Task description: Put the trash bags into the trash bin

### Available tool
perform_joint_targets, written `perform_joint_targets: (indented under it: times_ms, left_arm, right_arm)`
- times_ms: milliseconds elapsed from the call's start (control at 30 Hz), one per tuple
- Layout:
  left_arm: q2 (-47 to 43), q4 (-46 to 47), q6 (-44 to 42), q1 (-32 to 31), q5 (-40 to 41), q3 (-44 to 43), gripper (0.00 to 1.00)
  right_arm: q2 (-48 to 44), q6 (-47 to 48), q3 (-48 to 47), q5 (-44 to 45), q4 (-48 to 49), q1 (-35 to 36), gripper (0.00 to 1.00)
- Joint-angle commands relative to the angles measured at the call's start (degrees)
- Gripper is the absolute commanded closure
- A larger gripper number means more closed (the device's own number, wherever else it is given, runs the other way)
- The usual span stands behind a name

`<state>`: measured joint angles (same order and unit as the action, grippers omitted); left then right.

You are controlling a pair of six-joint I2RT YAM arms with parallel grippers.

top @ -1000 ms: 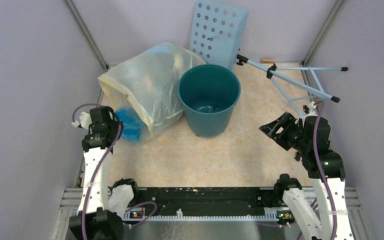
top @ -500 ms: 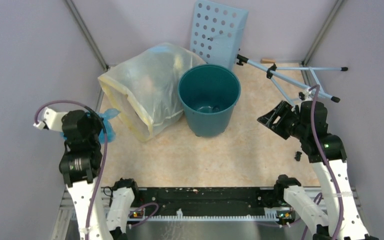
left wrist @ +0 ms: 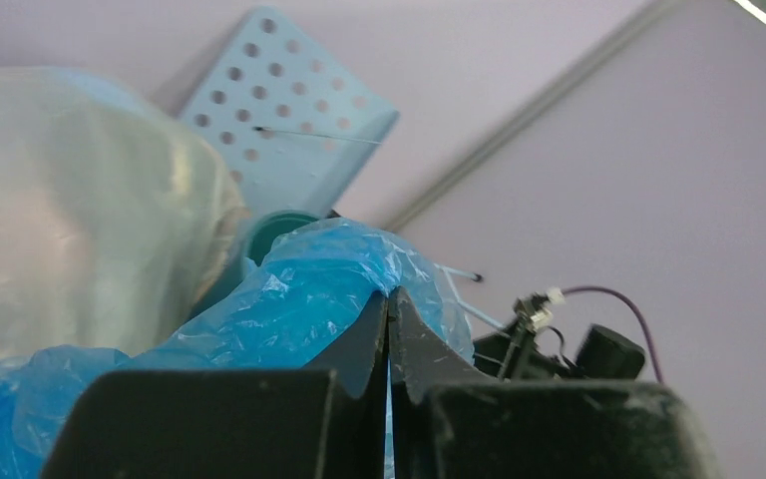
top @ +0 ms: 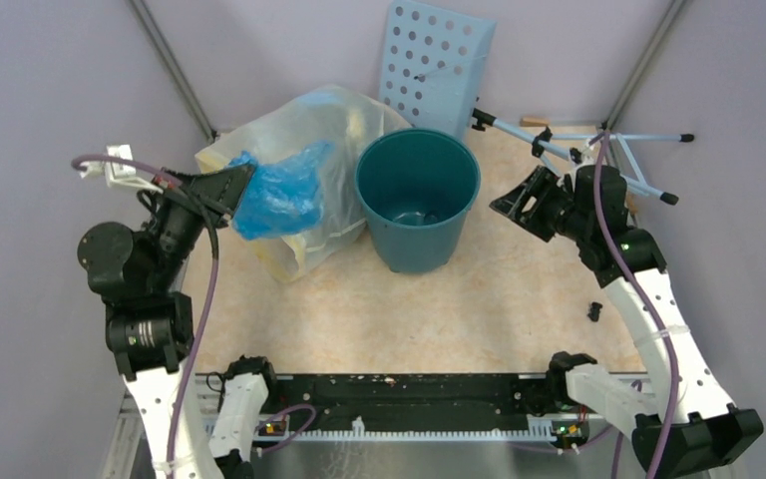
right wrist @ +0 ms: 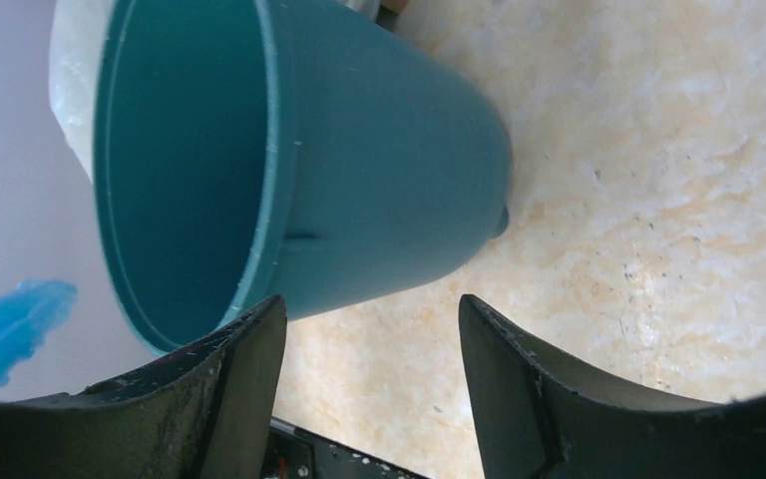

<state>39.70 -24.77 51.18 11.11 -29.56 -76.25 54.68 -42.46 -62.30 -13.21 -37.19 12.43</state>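
The crinkly light-blue trash bag hangs in the air in front of the big whitish bag, just left of the trash bin. My left gripper is shut on the trash bag's left end. In the left wrist view the fingers meet, with blue film pinched between and draped over them. The dark-teal trash bin stands upright mid-table, with no bag in it. My right gripper hovers open to the right of the bin, nothing between its fingers. The bin wall lies just ahead of them.
A large whitish translucent bag lies left of the bin, touching it. A pale-blue perforated panel leans on the back wall. A light-blue folding stand lies at the back right. A small black piece sits on the floor at the right.
My left arm has lifted the blue bag off the table by the whitish bag's mouth and swung it up and right, toward the bin. My right gripper has moved farther back and left, nearer the bin.
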Motion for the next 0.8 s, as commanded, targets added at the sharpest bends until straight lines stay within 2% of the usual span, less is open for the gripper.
perform_joint_targets:
  times_ms: [0, 133, 300, 433, 533, 667, 733, 767]
  left_arm:
    - [6.4, 12.4, 6.0, 0.1, -14.7, -3.6, 1.0]
    - [8.9, 12.5, 6.5, 0.1, -16.8, -4.2, 1.0]
    - [9.4, 11.0, 6.2, 0.0, -17.9, -2.8, 1.0]
    - [9.4, 9.6, 6.6, 0.0, -19.1, -1.2, 1.0]
    - [9.3, 7.0, 5.4, -0.1, -19.5, -1.1, 1.0]
    - [10.3, 5.3, 5.6, -0.1, -22.0, 0.0, 1.0]
    - [10.8, 5.2, 5.8, -0.1, -22.8, 0.5, 1.0]
    - [10.9, 5.1, 5.7, -0.1, -22.9, 0.5, 1.0]
  right_arm:
    - [1.8, 1.2, -5.8, 2.3, 6.7, 2.4, 0.34]
    - [6.6, 4.2, -10.9, 8.0, 6.5, 5.8, 0.34]
    - [16.1, 9.3, -20.9, 19.6, -0.7, 11.3, 0.34]
    - [21.0, 11.0, -22.5, 21.4, -0.6, 12.2, 0.39]
    - [24.0, 12.2, -24.2, 22.7, -0.5, 12.5, 0.48]
    - [27.8, 13.8, -27.8, 22.9, -1.5, 12.6, 0.49]
    - [29.5, 15.4, -30.3, 23.6, -2.9, 12.6, 0.59]
    - [30.2, 16.2, -31.5, 23.9, -3.6, 12.6, 0.74]
